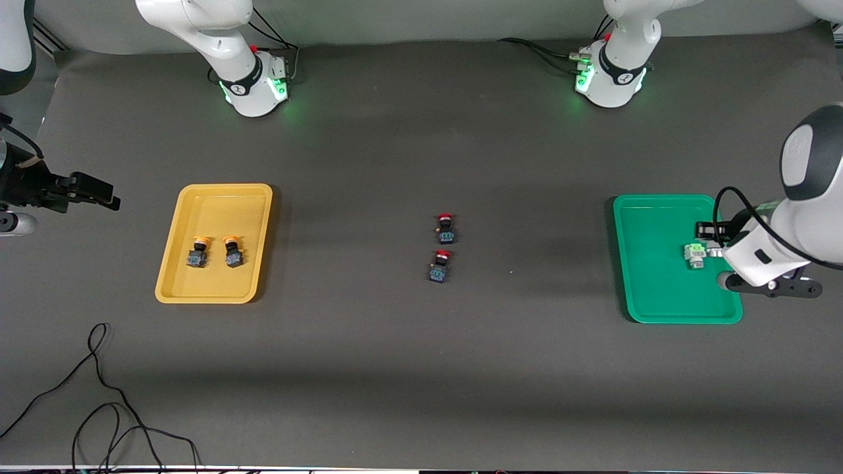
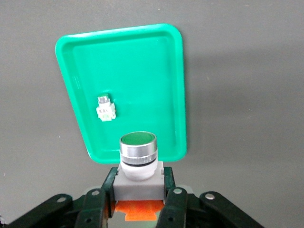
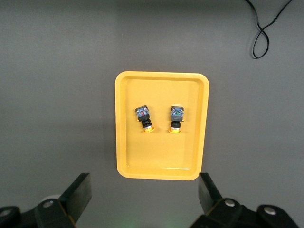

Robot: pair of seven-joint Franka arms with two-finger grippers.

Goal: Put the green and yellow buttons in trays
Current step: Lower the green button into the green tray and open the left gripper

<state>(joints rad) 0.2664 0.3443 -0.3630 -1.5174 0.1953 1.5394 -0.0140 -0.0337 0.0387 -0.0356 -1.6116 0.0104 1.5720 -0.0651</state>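
Observation:
My left gripper [image 2: 139,183] is shut on a button [image 2: 137,156] with a round green cap, a metal ring and a white-grey body. It holds the button high over the green tray [image 2: 142,71]. In the front view this gripper [image 1: 706,230] is over the tray's [image 1: 649,263] edge toward the left arm's end. A green round-capped button [image 1: 694,254] lies in that tray and also shows in the left wrist view [image 2: 105,108]. Two yellow-capped buttons [image 1: 198,251] [image 1: 232,251] lie in the yellow tray [image 1: 217,197]. My right gripper [image 1: 99,194] is open and empty, in the air beside the yellow tray [image 3: 161,164].
Two red-capped black-blue buttons [image 1: 446,227] [image 1: 440,265] lie mid-table, one nearer the front camera than the other. A black cable [image 1: 99,395] loops on the table at the near corner toward the right arm's end.

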